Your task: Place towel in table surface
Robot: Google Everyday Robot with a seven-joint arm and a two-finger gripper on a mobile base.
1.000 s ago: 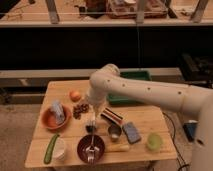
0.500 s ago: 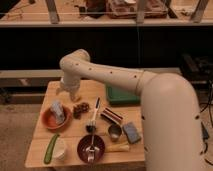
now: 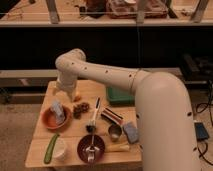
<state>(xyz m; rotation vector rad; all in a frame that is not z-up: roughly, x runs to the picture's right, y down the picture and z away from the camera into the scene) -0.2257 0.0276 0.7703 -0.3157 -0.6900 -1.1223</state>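
The reach seems to be the step in hand. The gripper hangs at the left centre of the frame, just above the round orange bowl where the towel, a crumpled grey cloth, lies. The gripper is partly open. Next it must descend, pinch the soft fabric and carry it to bare wooden table.

Pincer hangs over crowded table; bare wood near edges and between objects.
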